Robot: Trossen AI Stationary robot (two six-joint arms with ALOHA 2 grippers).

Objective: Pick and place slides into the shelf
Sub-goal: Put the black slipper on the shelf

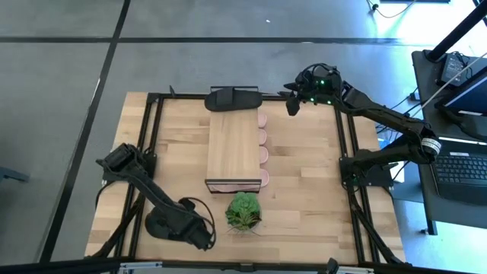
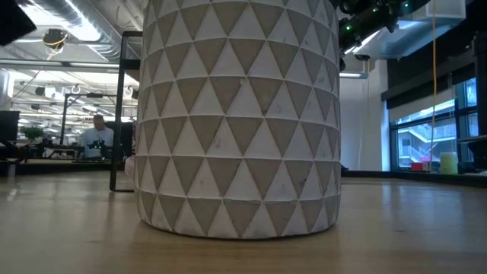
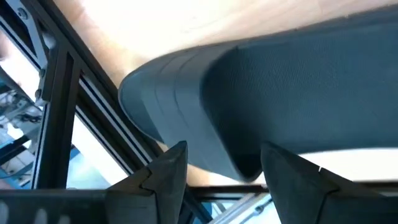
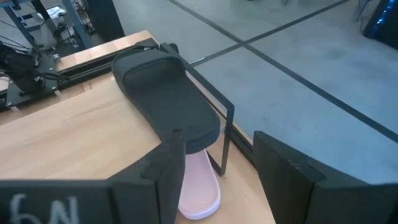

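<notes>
Hovers right of the shelf (image 1: 232, 148) with right gripper (image 1: 293, 103) fingers spread and empty, beside the black slide (image 1: 233, 99) on its far end, left gripper (image 3: 227, 149) likewise open near-left on the bench (image 1: 304, 190); left one probably needs lowering onto the other black slide beneath it next.

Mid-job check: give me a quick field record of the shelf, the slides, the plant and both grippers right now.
shelf: light-wood rack mid-table, long axis running front to back
black slides: one lying on the shelf's far end, overhanging the edge, another beneath the left gripper
pink slides: toes poking out along the shelf's right side
plant: green potted plant at the shelf's near end
right gripper: open, raised beside the far end, empty
left gripper: open, low near the table's front, left of the plant, empty
</notes>
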